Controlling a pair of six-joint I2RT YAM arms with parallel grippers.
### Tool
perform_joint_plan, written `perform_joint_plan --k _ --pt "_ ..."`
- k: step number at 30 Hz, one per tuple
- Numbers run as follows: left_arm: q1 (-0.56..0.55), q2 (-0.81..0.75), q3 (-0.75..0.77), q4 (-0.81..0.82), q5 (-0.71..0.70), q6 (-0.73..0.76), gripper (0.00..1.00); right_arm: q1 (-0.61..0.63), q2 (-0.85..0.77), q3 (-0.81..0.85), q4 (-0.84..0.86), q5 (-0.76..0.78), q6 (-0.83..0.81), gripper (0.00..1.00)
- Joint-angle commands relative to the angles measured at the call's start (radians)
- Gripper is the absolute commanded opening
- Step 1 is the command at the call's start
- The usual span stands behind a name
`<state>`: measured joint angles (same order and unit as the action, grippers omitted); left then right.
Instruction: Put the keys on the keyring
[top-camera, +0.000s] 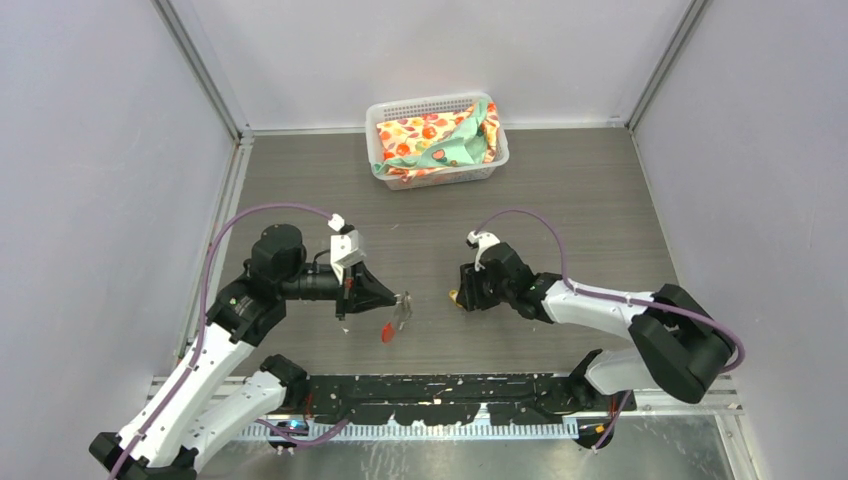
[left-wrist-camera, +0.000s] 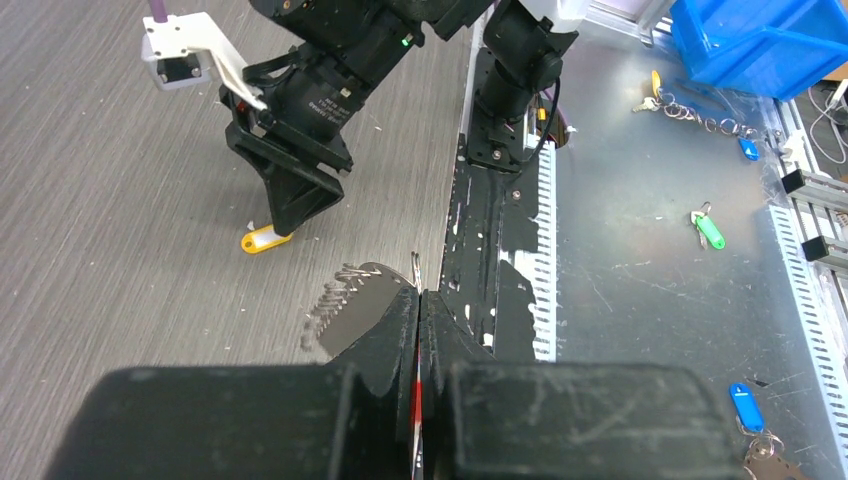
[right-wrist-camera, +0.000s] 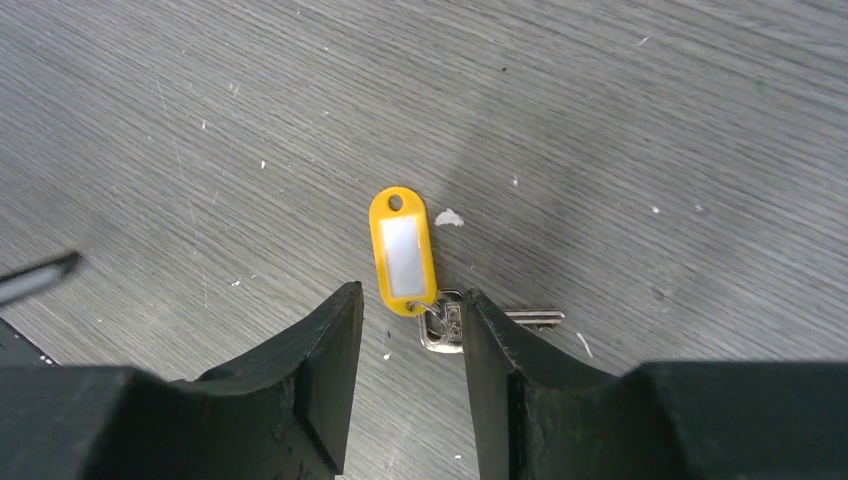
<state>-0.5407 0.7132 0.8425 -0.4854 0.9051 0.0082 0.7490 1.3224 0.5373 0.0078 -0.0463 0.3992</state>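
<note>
My left gripper (top-camera: 398, 299) is shut on the keyring (top-camera: 403, 312), a thin silver ring with a red tag (top-camera: 387, 332) hanging below it. In the left wrist view the ring's tip (left-wrist-camera: 415, 270) pokes out past the closed jaws of the left gripper (left-wrist-camera: 421, 300), with red showing between them. A silver key (right-wrist-camera: 445, 325) with a yellow tag (right-wrist-camera: 402, 250) lies flat on the table. My right gripper (right-wrist-camera: 408, 300) stands open right over it, the key's head beside the right finger (right-wrist-camera: 490, 340) and partly hidden by it. From above, the right gripper (top-camera: 462, 296) covers all of it but the yellow tag (top-camera: 453, 295).
A white basket (top-camera: 395, 108) holding patterned cloth stands at the back centre. A black rail (top-camera: 440, 385) runs along the near edge. Beyond it, on a metal shelf (left-wrist-camera: 650, 260), lie spare keys with green (left-wrist-camera: 708, 230) and blue (left-wrist-camera: 746, 405) tags and a blue bin (left-wrist-camera: 760, 40).
</note>
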Motion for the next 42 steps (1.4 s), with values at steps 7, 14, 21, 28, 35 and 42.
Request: perform_joint_plan --k 7,14,21,28,35,42 --pt "0.005 -0.019 0.021 0.049 0.019 -0.051 0.00 0.003 0.055 -0.016 0.121 -0.013 0.012 0.46" --pt "0.005 -0.026 0.016 0.053 0.017 -0.057 0.00 0.003 0.054 -0.037 0.130 -0.067 0.029 0.42" --pt "0.005 -0.042 0.009 0.064 0.020 -0.057 0.00 0.003 0.005 -0.074 0.121 -0.097 0.048 0.41" --pt "0.005 -0.039 0.011 0.067 0.016 -0.062 0.00 0.003 -0.102 -0.108 0.104 -0.075 0.056 0.41" --pt "0.005 -0.035 0.008 0.077 0.014 -0.073 0.00 0.003 -0.117 -0.125 0.104 -0.098 0.060 0.41" --pt "0.006 -0.037 0.015 0.076 0.012 -0.076 0.00 0.003 -0.052 -0.098 0.096 -0.073 0.070 0.42"
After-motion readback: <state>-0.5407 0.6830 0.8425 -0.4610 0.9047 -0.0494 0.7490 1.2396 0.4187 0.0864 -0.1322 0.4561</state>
